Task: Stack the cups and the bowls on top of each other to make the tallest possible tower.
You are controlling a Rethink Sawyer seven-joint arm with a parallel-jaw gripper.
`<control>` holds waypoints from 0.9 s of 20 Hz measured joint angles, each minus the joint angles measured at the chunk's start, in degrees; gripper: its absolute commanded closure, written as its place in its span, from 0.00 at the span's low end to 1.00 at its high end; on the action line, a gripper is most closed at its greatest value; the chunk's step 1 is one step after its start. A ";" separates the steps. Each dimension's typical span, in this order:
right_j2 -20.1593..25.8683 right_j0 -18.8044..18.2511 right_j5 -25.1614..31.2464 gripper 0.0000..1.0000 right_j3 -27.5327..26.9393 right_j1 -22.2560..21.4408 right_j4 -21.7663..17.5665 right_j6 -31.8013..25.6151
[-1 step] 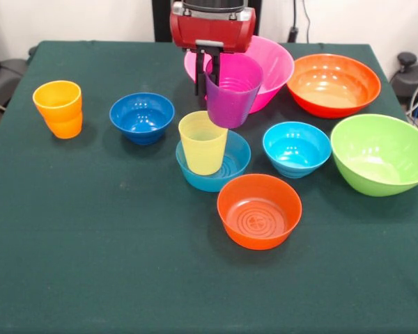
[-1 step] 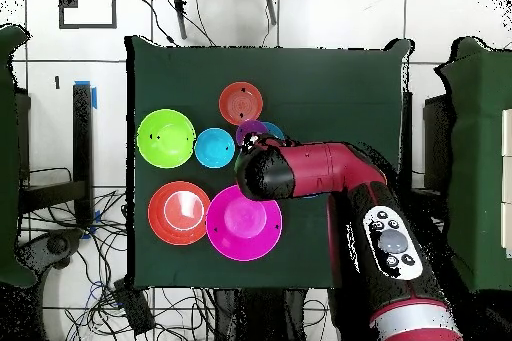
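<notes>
Your gripper [image 1: 207, 69] is pinching the rim of the purple cup [image 1: 233, 90], one finger inside the wall and one outside, and it holds the cup clear of the table, tilted a little, in front of the large pink bowl [image 1: 275, 59]. The cup hangs above and just behind the yellow cup [image 1: 203, 142], which stands upright inside the mid-blue small bowl [image 1: 228, 170]; purple and yellow are apart, not nested. You can see the orange cup [image 1: 58, 108] standing alone near the left edge in the front view, with the dark blue small bowl [image 1: 142, 117] between it and the yellow cup. The cyan small bowl [image 1: 297, 148] sits right of the mid-blue one, the orange-red small bowl [image 1: 259, 210] nearest the camera, the lime green bowl [image 1: 381, 153] at the right, and the large orange-red bowl [image 1: 334, 83] beside the pink one. All rest on the dark green tablecloth [image 1: 90, 243]. From overhead the red arm [image 2: 330, 172] covers most of the stack. No readable brand, label or writing shows on any cup or bowl; concentric rings are moulded into the orange-red and mid-blue small bowls' bottoms.
</notes>
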 measured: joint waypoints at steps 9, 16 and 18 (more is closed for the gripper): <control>0.00 -0.63 0.00 1.00 0.00 0.00 -0.01 0.00; -0.01 -0.96 0.00 1.00 0.00 0.00 -0.01 0.00; 0.00 -1.02 0.00 1.00 0.00 0.00 0.00 0.00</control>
